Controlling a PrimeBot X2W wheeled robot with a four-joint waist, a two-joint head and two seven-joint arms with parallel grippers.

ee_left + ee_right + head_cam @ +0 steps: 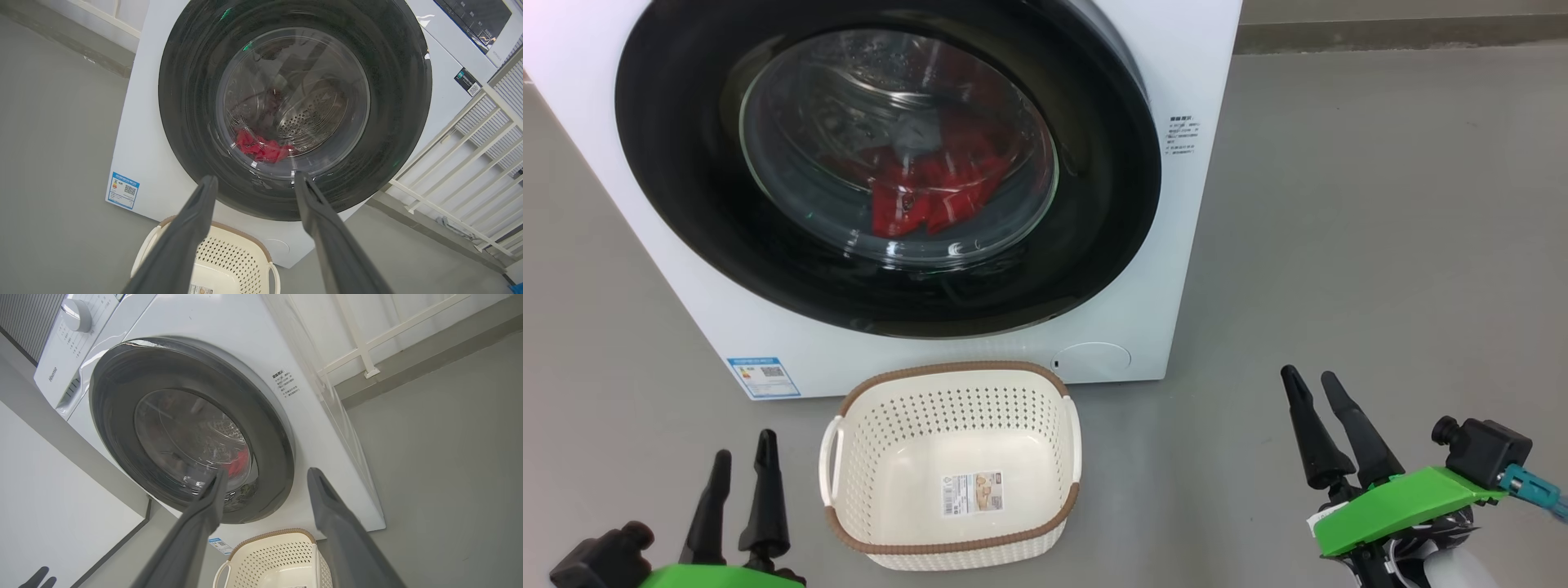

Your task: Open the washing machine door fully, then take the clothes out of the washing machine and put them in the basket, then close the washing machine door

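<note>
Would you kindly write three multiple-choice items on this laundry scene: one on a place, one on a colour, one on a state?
1. Where is the basket? A. on the floor before the washing machine; B. atop it; C. in the drum.
2. What colour are the clothes behind the washing machine door? A. blue; B. yellow; C. red.
3. How is the left gripper? A. shut on a handle; B. open and empty; C. shut on cloth.
Answers: 1 A, it sits on the floor below the door; 2 C, red shows through the glass; 3 B, its fingers stand apart, nothing between.
</note>
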